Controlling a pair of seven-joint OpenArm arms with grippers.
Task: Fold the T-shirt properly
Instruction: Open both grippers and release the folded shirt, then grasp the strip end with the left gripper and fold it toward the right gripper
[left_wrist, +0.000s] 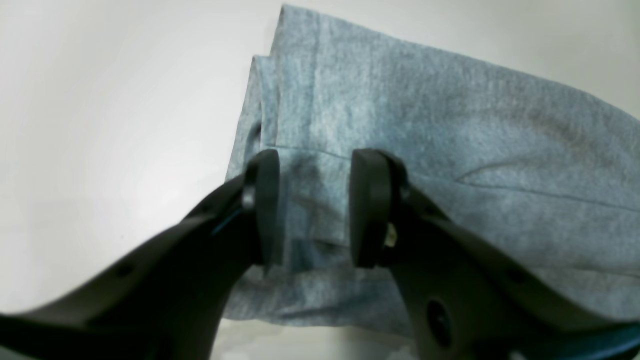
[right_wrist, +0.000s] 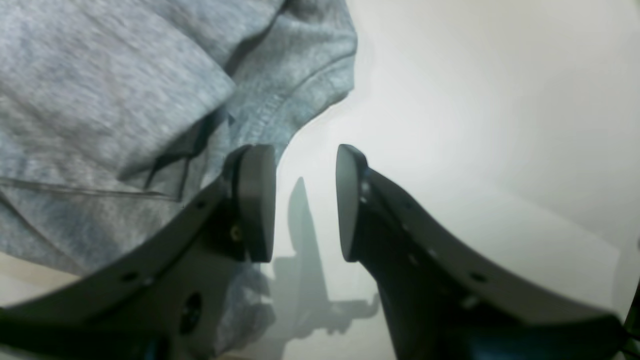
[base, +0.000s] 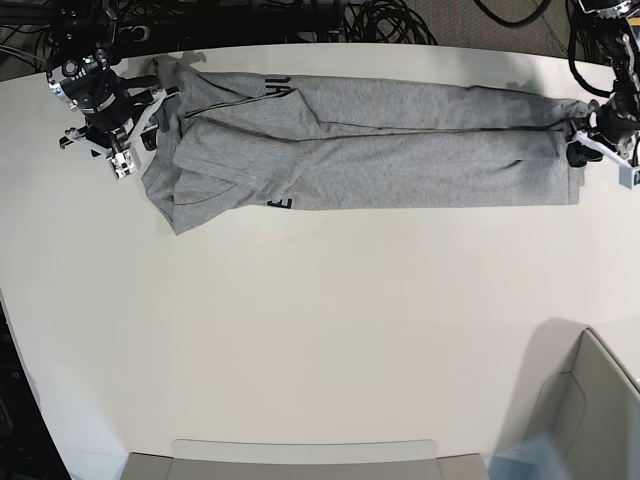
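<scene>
The heather-grey T-shirt (base: 380, 150) lies folded lengthwise in a long band across the far part of the white table (base: 320, 330). Bits of black lettering (base: 283, 204) show at its folds. My left gripper (base: 580, 138) is at the band's right end. In the left wrist view the left gripper (left_wrist: 314, 195) is open, its fingers straddling the layered hem of the T-shirt (left_wrist: 450, 125). My right gripper (base: 135, 130) is at the left, sleeve end. In the right wrist view the right gripper (right_wrist: 305, 195) is open over bare table, one finger (right_wrist: 255, 200) against the edge of the T-shirt (right_wrist: 100, 75).
Black cables (base: 390, 20) lie beyond the table's far edge. A grey bin (base: 590, 420) stands at the front right corner. A flat grey tray edge (base: 300, 455) runs along the front. Both arm bases sit at the far corners.
</scene>
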